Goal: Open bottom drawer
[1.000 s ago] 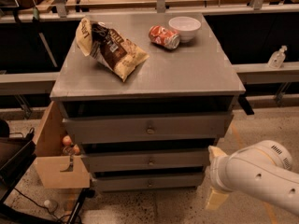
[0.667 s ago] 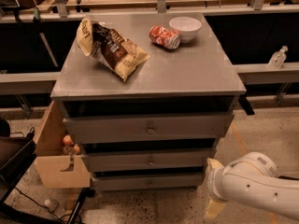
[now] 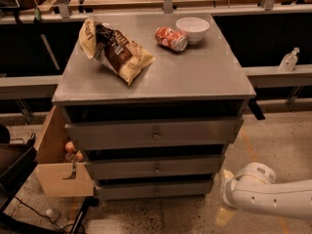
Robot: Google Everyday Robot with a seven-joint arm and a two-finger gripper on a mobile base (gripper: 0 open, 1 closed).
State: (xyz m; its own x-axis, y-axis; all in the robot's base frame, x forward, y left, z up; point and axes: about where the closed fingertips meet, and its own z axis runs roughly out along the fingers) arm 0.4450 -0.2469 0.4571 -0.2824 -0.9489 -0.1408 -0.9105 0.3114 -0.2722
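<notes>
The grey three-drawer cabinet [image 3: 146, 82] fills the middle of the camera view. Its bottom drawer [image 3: 126, 191] is the lowest, slimmest front with a small round knob [image 3: 156, 191], and it looks pushed in. My white arm [image 3: 273, 196] comes in from the lower right, low over the floor. The gripper [image 3: 225, 195] sits at the arm's left end, just right of the cabinet's lower right corner and level with the bottom drawer, apart from the knob.
The middle drawer [image 3: 122, 169] and tall top drawer [image 3: 112, 136] sit above. A chip bag [image 3: 117, 50], a red can [image 3: 171, 38] and a white bowl [image 3: 192, 29] lie on the cabinet top. A cardboard box [image 3: 58, 172] stands at the cabinet's left. A bottle [image 3: 289, 60] rests on the right ledge.
My arm has sunk a little lower beside the cabinet's right corner. The drawers have not moved.
</notes>
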